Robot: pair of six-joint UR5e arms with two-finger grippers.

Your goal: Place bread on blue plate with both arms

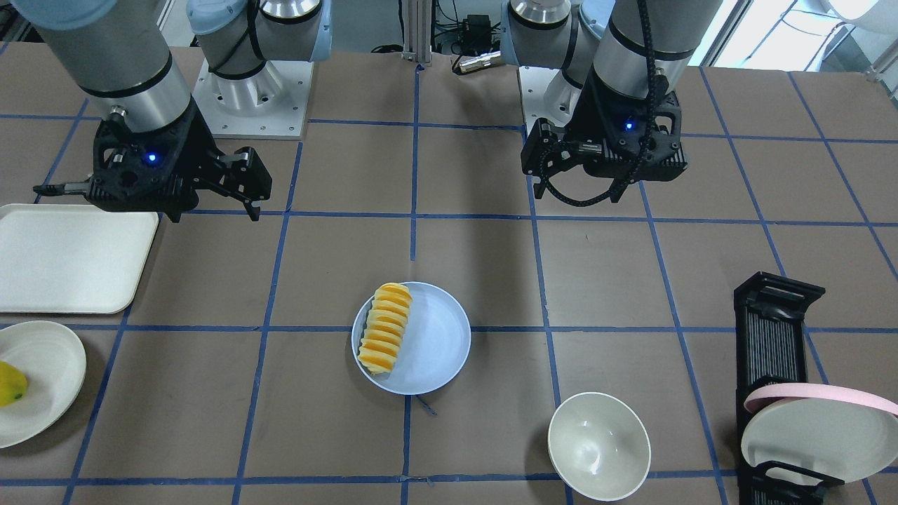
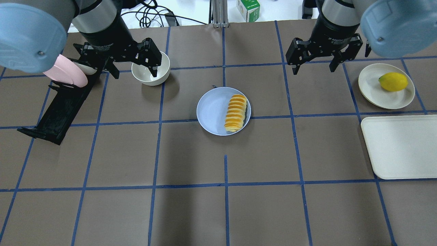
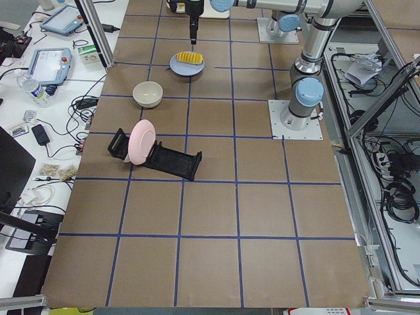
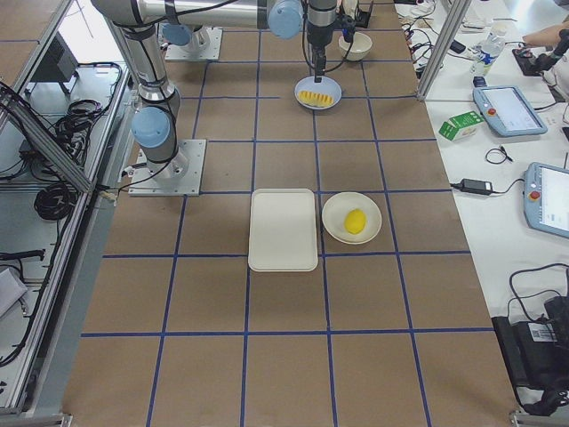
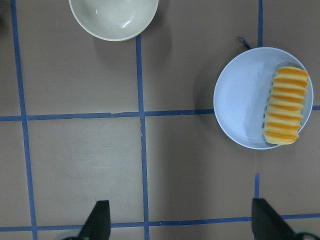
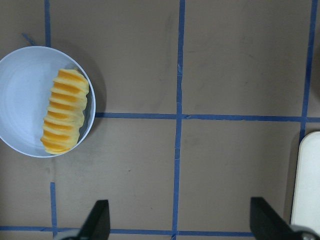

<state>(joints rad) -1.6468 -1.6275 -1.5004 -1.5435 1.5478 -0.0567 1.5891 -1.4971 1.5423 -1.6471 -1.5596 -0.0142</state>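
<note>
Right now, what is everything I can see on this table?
Bread: one, yellow-orange, lying on the blue plate, toward its right rim.
Blue plate: one, pale blue, mid-table.
Bowl: one, white, empty, on the robot's left of the blue plate.
Rack: one, black, far left.
Pink plate: one, pink, standing in the rack beside a cream dish.
Fruit: one, yellow, on the white plate.
White plate: one, white, right side.
Tray: one, white, empty, right edge.
Table: one, brown with blue tape lines.
Left gripper: one, black, open, empty, near the bowl.
Right gripper: one, black, open, empty.

Silver arms, light-blue joint caps; black fingers, blue lights.
</note>
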